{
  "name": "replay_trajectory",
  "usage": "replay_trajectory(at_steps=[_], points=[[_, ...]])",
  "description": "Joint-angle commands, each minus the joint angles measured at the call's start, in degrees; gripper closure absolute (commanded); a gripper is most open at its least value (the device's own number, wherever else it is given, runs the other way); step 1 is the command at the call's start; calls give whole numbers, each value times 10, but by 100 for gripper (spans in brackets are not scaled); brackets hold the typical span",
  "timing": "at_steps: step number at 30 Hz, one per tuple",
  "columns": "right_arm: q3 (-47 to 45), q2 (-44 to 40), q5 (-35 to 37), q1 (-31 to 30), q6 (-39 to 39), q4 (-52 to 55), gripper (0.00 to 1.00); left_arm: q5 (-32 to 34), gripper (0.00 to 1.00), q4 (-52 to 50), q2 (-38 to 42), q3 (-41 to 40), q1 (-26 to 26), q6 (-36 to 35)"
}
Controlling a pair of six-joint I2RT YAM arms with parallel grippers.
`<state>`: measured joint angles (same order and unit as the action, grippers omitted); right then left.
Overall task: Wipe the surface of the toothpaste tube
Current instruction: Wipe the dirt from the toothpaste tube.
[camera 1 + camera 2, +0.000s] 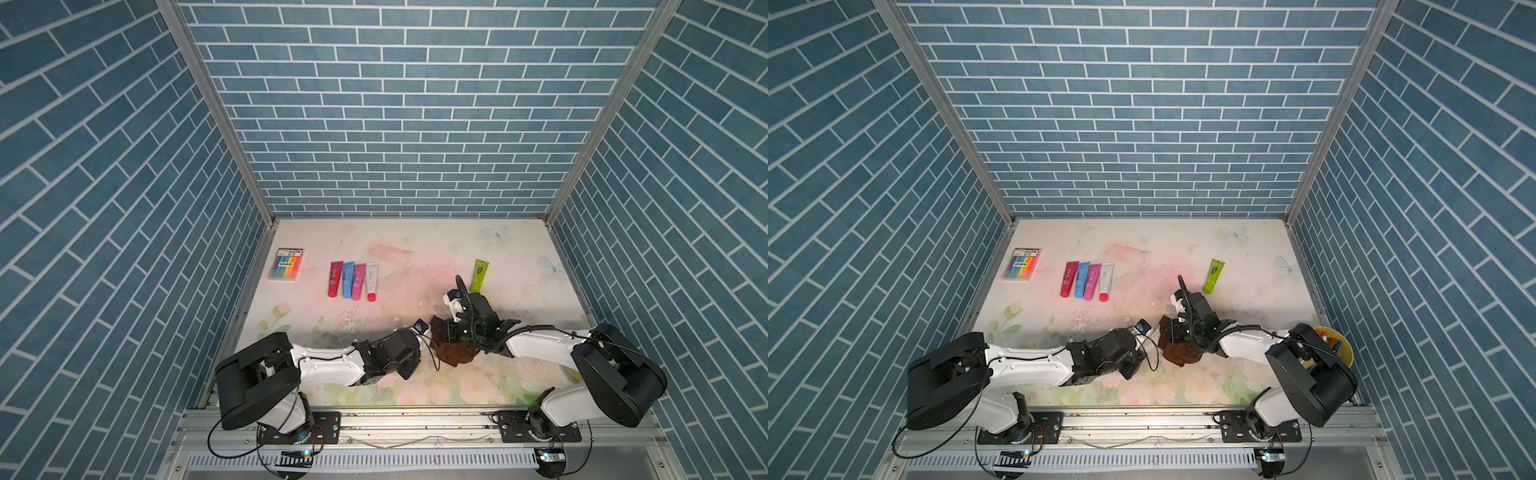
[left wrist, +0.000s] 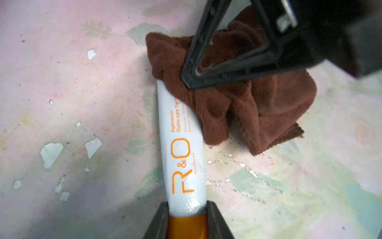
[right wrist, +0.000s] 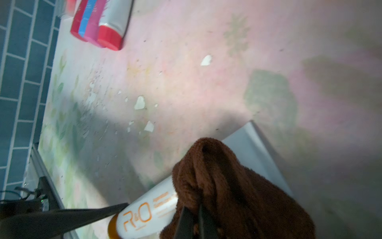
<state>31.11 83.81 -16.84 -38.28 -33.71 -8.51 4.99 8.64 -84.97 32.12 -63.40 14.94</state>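
Observation:
A white toothpaste tube [image 2: 182,161] with orange "R&O" lettering and an orange cap lies low over the floral table. My left gripper [image 2: 187,207] is shut on it at the cap end. A crumpled brown cloth [image 2: 258,107] is draped over the tube's far half, and my right gripper [image 3: 194,209] is shut on a fold of it. In the right wrist view the tube [image 3: 144,215] pokes out from under the cloth [image 3: 227,186]. Its flat tail shows beyond the cloth. In both top views the cloth [image 1: 455,353] [image 1: 1179,353] sits between the two wrists, which mostly hide the tube.
A row of several coloured tubes [image 1: 353,280] lies at the back centre, with a green tube [image 1: 479,275] to the right. A box of coloured pens [image 1: 287,264] is at the back left. A yellow bowl [image 1: 1335,345] stands behind the right arm. Blue tiled walls enclose three sides.

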Motion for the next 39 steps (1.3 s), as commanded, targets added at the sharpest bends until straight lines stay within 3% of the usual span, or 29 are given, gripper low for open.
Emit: replay_trajectory(at_steps=[1, 6, 10, 14, 20, 25, 31, 35, 39], points=[[-4, 42, 113, 20, 15, 133, 100, -5, 92, -13, -4, -2, -7, -6], [2, 56, 77, 13, 29, 115, 100, -4, 92, -13, -8, 1, -10, -6], [15, 46, 66, -54, 31, 126, 100, -5, 93, -16, -13, 5, -10, -7], [9, 43, 7, -110, 8, 92, 100, -3, 93, -16, -16, 6, -10, -7], [5, 47, -58, -144, 0, 47, 100, -3, 93, -15, -15, 5, -10, -6], [11, 47, -17, -132, 3, 72, 100, -1, 93, -17, -16, 7, -12, -6], [20, 56, 76, -38, 23, 131, 100, -3, 94, -17, -18, 8, -13, -7], [35, 45, 136, -6, 35, 162, 100, -4, 94, -17, -16, 6, -13, -8], [57, 55, 113, -4, 49, 168, 100, -3, 94, -17, -16, 6, -13, -8]])
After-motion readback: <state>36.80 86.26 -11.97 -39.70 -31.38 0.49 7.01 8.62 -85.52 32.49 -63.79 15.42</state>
